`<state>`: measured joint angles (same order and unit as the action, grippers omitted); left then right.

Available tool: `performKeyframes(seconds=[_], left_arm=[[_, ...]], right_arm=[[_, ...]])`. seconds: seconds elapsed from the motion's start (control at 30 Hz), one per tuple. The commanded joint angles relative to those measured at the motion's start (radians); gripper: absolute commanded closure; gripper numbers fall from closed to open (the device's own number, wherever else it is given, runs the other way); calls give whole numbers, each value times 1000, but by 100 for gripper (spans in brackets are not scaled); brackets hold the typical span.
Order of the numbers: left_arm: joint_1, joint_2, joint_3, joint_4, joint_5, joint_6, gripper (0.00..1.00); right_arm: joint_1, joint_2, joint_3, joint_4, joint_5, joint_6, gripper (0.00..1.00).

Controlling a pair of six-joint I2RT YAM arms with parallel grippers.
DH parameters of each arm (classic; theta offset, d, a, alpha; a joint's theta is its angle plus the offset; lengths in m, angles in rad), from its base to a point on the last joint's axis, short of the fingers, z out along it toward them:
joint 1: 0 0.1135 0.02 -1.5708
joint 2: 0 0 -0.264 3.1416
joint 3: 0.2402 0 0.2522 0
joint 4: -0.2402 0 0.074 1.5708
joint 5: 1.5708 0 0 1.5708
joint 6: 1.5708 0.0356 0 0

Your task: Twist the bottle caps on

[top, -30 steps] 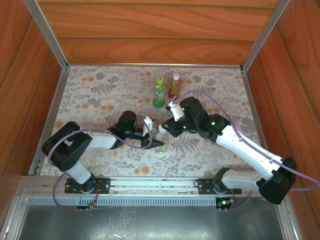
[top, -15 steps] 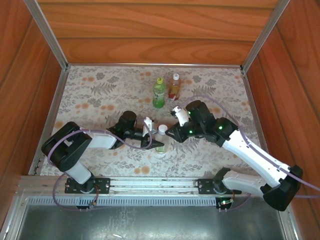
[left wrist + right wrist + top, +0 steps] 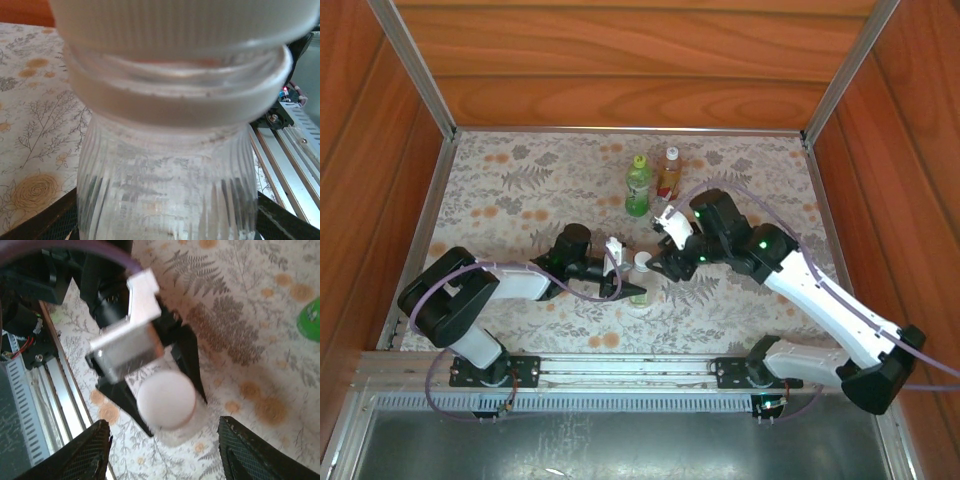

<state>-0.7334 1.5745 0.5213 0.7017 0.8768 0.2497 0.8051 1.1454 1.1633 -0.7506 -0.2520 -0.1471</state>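
From overhead I count three bottles on the floral table [image 3: 520, 200], each topped with a cap. The green bottle [image 3: 638, 190], under its yellow-green cap [image 3: 640, 161], stands left of the amber bottle [image 3: 667, 178] with its pale cap [image 3: 672, 153]; the two sit just beside each other toward the far side. The clear bottle [image 3: 641, 288] stands upright near the middle of the table, closer to me, under a white cap [image 3: 641, 262]. Two arms converge on it. The left gripper [image 3: 632, 289] reaches in from the left and is clenched on the clear bottle's body. Its wrist camera adds the close detail: vertical ribs down the see-through wall, a thick collar ring at the neck, and the finely ridged skirt of the white cap seated above it. I cannot tell how tightly that cap is turned down. The right wrist camera supplies what the overhead leaves vague: the right gripper [image 3: 163, 422] hangs above the cap with its jaws spread wide, both dark fingers [image 3: 87, 452] apart from the smooth round top. The left gripper's black fingers flank the bottle just below.
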Motion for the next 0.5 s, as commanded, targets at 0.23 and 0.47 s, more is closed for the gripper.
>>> performKeyframes(seconds=[0.23, 0.47], left_arm=[[-3, 4, -36, -71, -3, 63, 35], [-2, -9, -44, -72, 0, 62, 35]], right_arm=[[3, 178, 169, -135, -58, -297, 49], [-4, 282, 240, -221, -67, -155, 68]])
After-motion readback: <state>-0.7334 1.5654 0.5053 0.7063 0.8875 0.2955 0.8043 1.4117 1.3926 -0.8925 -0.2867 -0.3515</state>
